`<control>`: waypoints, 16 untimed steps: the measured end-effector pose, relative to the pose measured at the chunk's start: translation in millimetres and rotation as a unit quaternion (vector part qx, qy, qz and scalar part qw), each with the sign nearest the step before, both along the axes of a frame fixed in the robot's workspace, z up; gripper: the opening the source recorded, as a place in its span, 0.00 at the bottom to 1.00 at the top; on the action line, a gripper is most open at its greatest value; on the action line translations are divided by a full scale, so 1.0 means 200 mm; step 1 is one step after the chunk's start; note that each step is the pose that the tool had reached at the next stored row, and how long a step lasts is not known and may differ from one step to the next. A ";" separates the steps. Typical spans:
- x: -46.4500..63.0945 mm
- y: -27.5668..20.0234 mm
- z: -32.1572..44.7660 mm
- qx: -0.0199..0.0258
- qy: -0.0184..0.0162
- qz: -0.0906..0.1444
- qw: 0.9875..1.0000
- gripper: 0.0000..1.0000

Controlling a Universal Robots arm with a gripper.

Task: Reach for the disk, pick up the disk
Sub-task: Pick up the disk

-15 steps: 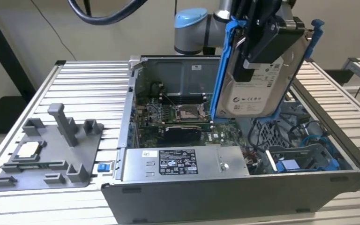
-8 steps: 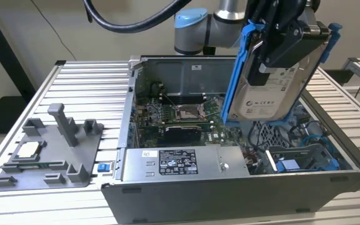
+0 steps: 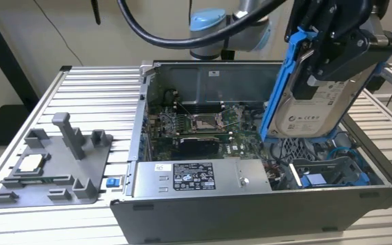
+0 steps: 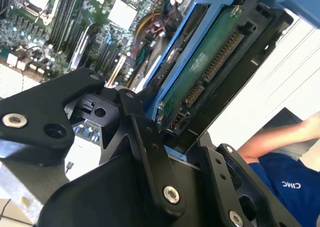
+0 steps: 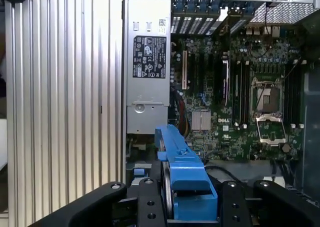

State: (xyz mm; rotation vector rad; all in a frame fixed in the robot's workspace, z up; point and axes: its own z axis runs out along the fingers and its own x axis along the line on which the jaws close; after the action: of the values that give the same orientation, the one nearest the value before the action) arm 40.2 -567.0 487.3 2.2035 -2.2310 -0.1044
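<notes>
The gripper point(image 3: 336, 53) is clamped on the disk point(image 3: 318, 109), its black fingers point(image 3: 349, 61) pinching the drive near its upper end so that it hangs nearly upright, label outward, lifted above the open computer case point(image 3: 250, 214) at the exterior view's right. That steep hold looks suited to drawing it straight up out of the drive bay point(image 3: 325, 176) below it. In the second wrist view the disk point(image 4: 210, 72) shows its green board and connector between the fingers. Farther off lie the motherboard point(image 3: 196, 122) and, at the exterior view's left, a grey fixture point(image 3: 59, 168) on the slatted table point(image 3: 94, 92).
</notes>
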 end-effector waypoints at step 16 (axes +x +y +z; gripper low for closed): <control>0.26 -0.123 -0.018 0.000 0.003 0.000 1.000 0.00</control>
State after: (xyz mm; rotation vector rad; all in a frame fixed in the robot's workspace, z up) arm 91.5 -591.6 483.6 2.2000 -2.2277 -0.1112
